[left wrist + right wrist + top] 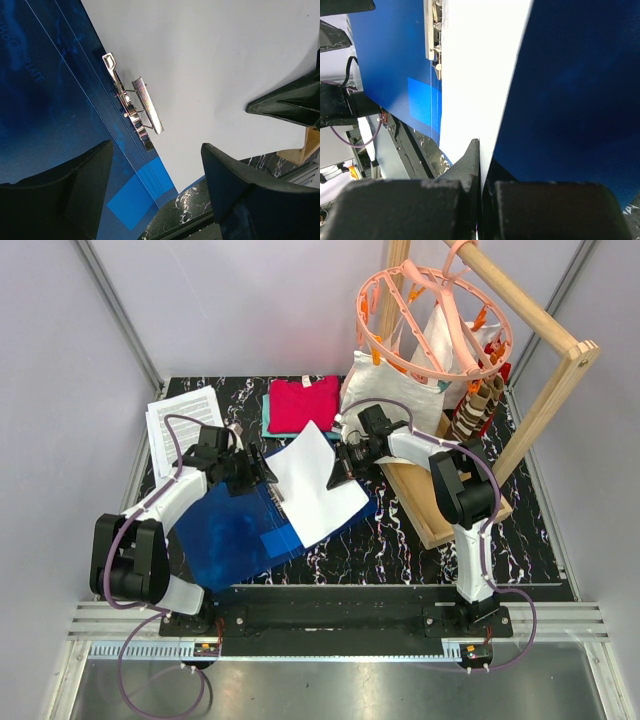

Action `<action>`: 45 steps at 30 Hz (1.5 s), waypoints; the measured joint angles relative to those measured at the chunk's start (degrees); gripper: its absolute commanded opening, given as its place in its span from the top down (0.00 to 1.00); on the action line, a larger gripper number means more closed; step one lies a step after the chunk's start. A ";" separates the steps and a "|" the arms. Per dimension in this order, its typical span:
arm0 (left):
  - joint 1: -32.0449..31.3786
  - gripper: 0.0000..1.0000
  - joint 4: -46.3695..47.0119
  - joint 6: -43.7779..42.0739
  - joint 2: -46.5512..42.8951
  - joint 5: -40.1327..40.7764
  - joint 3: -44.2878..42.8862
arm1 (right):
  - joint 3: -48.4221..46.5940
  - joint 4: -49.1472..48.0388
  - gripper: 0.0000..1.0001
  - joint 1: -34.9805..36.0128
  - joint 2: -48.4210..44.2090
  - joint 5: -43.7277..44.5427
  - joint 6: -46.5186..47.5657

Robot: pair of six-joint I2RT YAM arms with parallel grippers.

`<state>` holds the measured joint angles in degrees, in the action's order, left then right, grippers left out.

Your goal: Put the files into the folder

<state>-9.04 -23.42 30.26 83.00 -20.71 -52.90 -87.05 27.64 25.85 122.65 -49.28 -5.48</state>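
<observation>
My right claw (479, 150) pinches a white sheet (318, 485) over the blue folder (235, 530), left claw (156, 149) gaping above its clip (135, 102); more files (185, 425) lie unfiled behind the folder.

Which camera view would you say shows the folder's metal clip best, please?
The left wrist view: the metal clip lies close, sharp and whole. The top external view shows only a tiny sliver; the right wrist view cuts it off at its top edge.

Two white-and-black arms (168, 498) trail purple cables (168, 422)
</observation>
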 measured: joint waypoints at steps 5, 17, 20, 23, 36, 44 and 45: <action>0.15 0.26 0.00 0.00 0.11 -0.02 0.00 | -0.02 -0.37 1.00 0.00 0.35 0.39 -0.44; 0.20 0.25 0.20 -0.04 0.76 -0.04 0.00 | -0.42 -0.81 0.54 0.00 1.18 2.29 -1.40; 0.24 0.25 0.20 -0.09 0.76 -0.04 0.00 | -0.48 -0.74 0.32 0.02 1.18 4.39 -1.79; 0.26 0.24 0.20 -0.11 0.76 -0.07 0.00 | -0.68 -0.11 0.22 0.07 1.05 7.02 -1.79; 7.89 0.25 -3.89 2.29 0.76 4.87 -5.99 | -4.94 13.07 0.00 6.38 -13.86 46.12 -0.79; 17.59 0.28 -4.59 9.94 12.39 7.56 -21.70 | -28.48 2.36 0.00 18.27 -0.94 52.87 -7.74; 18.32 0.28 -4.57 10.21 15.43 7.63 -24.68 | -33.09 0.68 0.00 18.91 3.34 52.39 -9.22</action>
<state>9.28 -27.99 40.47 98.43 -13.08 -77.58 -120.14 28.32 44.75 125.99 3.11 -14.70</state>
